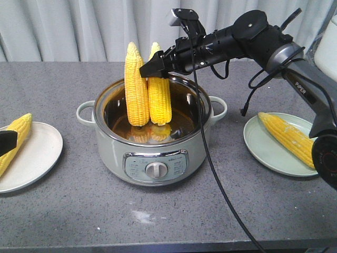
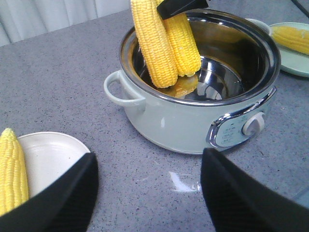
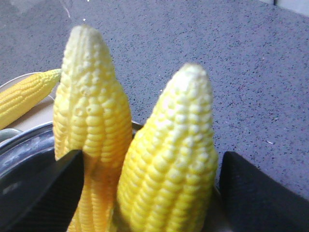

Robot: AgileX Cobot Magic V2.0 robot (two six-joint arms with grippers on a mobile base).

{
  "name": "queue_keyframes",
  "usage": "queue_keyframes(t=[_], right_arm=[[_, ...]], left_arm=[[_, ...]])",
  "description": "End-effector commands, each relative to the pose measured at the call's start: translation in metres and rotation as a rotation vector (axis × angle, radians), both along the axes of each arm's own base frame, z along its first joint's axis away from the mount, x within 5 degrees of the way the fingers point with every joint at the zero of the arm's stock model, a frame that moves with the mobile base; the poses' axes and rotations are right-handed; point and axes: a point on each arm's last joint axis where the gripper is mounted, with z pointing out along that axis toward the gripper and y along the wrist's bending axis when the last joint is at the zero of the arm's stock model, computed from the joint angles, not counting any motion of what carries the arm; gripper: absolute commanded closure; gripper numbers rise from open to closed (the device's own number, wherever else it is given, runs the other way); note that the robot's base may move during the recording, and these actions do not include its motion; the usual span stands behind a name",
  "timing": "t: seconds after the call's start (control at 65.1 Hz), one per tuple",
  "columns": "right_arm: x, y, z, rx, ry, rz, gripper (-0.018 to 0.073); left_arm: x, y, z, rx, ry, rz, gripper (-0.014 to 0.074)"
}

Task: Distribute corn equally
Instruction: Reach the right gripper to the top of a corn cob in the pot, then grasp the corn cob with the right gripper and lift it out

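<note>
Two cobs of corn stand upright in the pale green pot (image 1: 113,150), a taller left cob (image 1: 136,89) and a right cob (image 1: 159,97). My right gripper (image 1: 154,67) is at their upper halves, open. In the right wrist view its fingers (image 3: 53,193) flank the right cob (image 3: 178,145); no grip shows. Another cob (image 1: 16,138) lies on the left white plate (image 1: 39,153), and one cob (image 1: 287,137) on the right green plate (image 1: 260,147). My left gripper (image 2: 149,193) hangs open by the left plate.
A black cable (image 1: 210,163) hangs from the right arm across the pot's front right and down to the table's front edge. The pot has side handles (image 1: 84,113) and a front knob (image 1: 155,169). A curtain closes off the back.
</note>
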Motion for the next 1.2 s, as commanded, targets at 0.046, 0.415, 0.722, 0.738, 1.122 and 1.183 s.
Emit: queue_keyframes(t=[0.046, 0.415, 0.722, 0.738, 1.122, 1.183], right_arm=[[-0.009, -0.005, 0.049, 0.080, -0.117, -0.040, 0.0130], [-0.015, -0.008, 0.062, 0.077, -0.145, -0.026, 0.0335], [-0.038, -0.015, 0.105, 0.089, -0.236, -0.017, 0.0336], [-0.040, -0.015, 0.108, 0.090, -0.242, -0.017, 0.0336], [-0.096, -0.030, 0.172, 0.036, -0.338, 0.027, 0.0335], [-0.105, -0.033, 0.180, 0.056, -0.291, 0.008, 0.0335]], left_arm=[[0.001, -0.001, 0.012, -0.049, -0.068, 0.009, 0.0143], [0.001, -0.001, 0.012, -0.049, -0.068, 0.009, 0.0143], [0.001, -0.001, 0.012, -0.049, -0.068, 0.009, 0.0143], [0.001, -0.001, 0.012, -0.049, -0.068, 0.009, 0.0143], [0.001, -0.001, 0.012, -0.049, -0.068, 0.009, 0.0143], [0.001, -0.001, 0.012, -0.049, -0.068, 0.009, 0.0143]])
